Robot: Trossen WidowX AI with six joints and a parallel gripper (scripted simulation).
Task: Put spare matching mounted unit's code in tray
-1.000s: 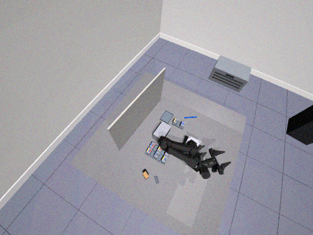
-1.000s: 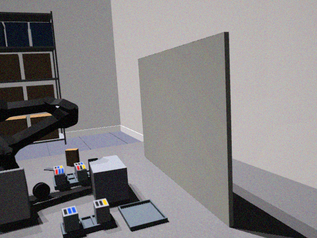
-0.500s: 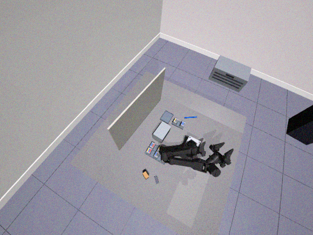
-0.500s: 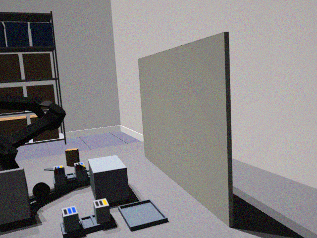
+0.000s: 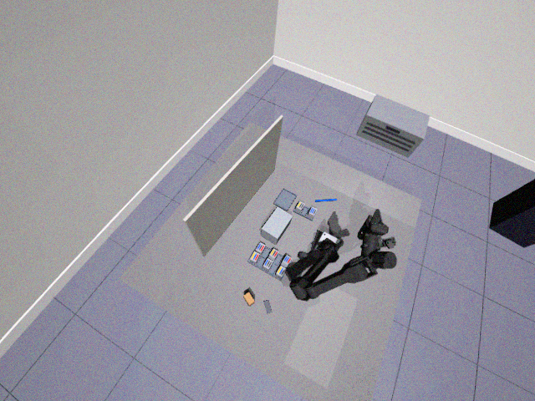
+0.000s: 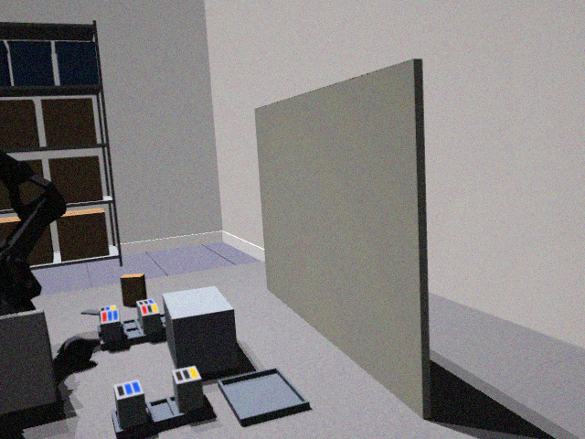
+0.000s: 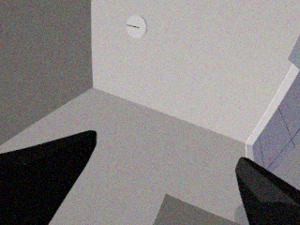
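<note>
The grey box (image 5: 276,224) (image 6: 198,330) stands in the middle; no code is visible on it. The empty, low-rimmed tray (image 5: 285,199) (image 6: 264,397) lies beside it. One rack (image 5: 304,211) (image 6: 163,410) by the tray holds a block with two blue stripes (image 6: 129,401) and one with a yellow stripe (image 6: 187,391). A larger rack (image 5: 250,261) holds several blocks (image 5: 274,253) with striped tops, partly hidden in the exterior view. My gripper (image 5: 385,225) (image 7: 167,151) is open and empty, raised well away from the racks; the wrist view shows walls, a round white disc on one, and some blue tiled floor.
A tall panel (image 5: 242,185) (image 6: 340,212) stands beyond the tray and box. A blue stick (image 5: 325,200) lies near the smaller rack. An orange-topped block (image 5: 248,296) (image 6: 133,289) and a flat dark piece (image 5: 267,306) lie past the larger rack.
</note>
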